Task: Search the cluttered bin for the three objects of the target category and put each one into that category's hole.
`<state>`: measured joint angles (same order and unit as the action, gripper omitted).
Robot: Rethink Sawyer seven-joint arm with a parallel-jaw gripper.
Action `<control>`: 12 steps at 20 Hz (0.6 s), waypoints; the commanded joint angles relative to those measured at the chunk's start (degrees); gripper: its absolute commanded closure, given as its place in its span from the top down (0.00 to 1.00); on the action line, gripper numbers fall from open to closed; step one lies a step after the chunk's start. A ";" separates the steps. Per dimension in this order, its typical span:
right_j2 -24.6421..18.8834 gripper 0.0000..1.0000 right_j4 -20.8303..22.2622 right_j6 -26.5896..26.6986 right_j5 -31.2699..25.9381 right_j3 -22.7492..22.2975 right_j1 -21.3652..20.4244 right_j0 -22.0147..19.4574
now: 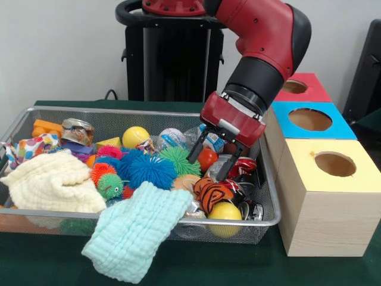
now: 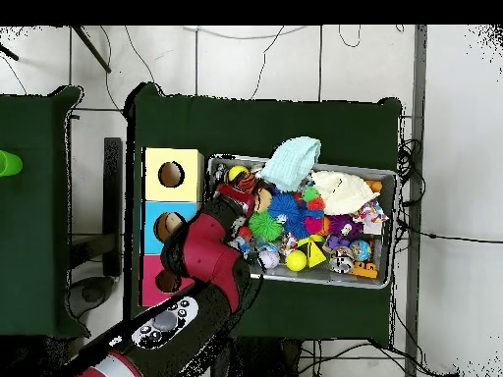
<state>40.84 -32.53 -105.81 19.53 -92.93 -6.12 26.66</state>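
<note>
My gripper (image 1: 206,169) hangs low in the right half of the wire bin (image 1: 271,196), open. Its two black fingers (image 1: 197,150) straddle a small red-orange ball (image 1: 207,157), with a gap showing on each side. Just in front lie a tiger-striped toy (image 1: 212,193) and a yellow ball (image 1: 225,211). A red can (image 1: 243,168) lies right of the fingers. Three hole boxes stand beside the bin: yellow (image 1: 335,164), blue (image 1: 309,119), red (image 1: 294,87). In the overhead view the arm (image 2: 211,250) covers the gripper at the bin's left end (image 2: 218,162).
Spiky balls, blue (image 1: 149,170), green (image 1: 178,159) and orange (image 1: 101,171), fill the bin's middle. A second yellow ball (image 1: 136,136) and a crushed can (image 1: 77,131) lie at the back. A cream cloth (image 1: 50,185) covers the left; a mint cloth (image 1: 140,229) hangs over the front rim.
</note>
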 commanded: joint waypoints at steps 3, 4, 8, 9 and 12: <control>-5.68 1.00 1.84 -6.48 -0.59 5.81 1.42 -2.56; -5.71 1.00 1.85 -6.63 -0.32 5.73 1.50 -2.51; -6.93 1.00 2.95 -7.40 1.68 6.11 2.12 -3.21; -7.50 1.00 3.39 -7.92 2.57 6.16 2.33 -3.59; -8.23 1.00 3.96 -8.98 4.72 6.20 3.35 -4.12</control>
<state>40.84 -31.70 -105.81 19.85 -90.82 -5.79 25.41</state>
